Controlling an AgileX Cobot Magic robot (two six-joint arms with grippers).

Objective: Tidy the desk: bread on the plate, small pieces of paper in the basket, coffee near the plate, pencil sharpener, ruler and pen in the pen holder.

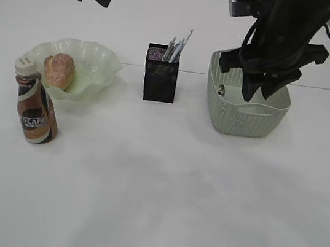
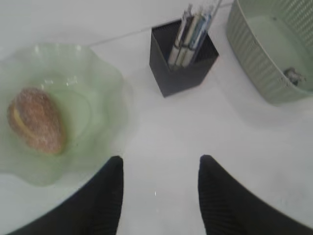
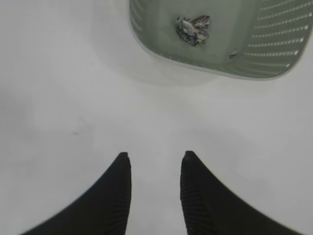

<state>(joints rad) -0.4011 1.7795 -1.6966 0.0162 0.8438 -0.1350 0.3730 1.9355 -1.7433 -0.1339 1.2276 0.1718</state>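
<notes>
Coffee (image 1: 35,109) upright toward bench's left edge, just beside plate (image 1: 100,61) holding bread (image 1: 59,70); left gripper (image 2: 159,188) nearer, right gripper (image 3: 155,183) short of basket (image 1: 246,120), both parted, empty.

A lab-like test setup: a bare white desk (image 1: 158,209) with staged items beneath two black robot arms.

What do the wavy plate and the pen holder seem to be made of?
The plate looks like translucent pale green plastic, perhaps glass: the white desk shows faintly through its glossy ruffled rim. The pen holder looks like matte black plastic or metal mesh; its dotted walls leave that open.
</notes>
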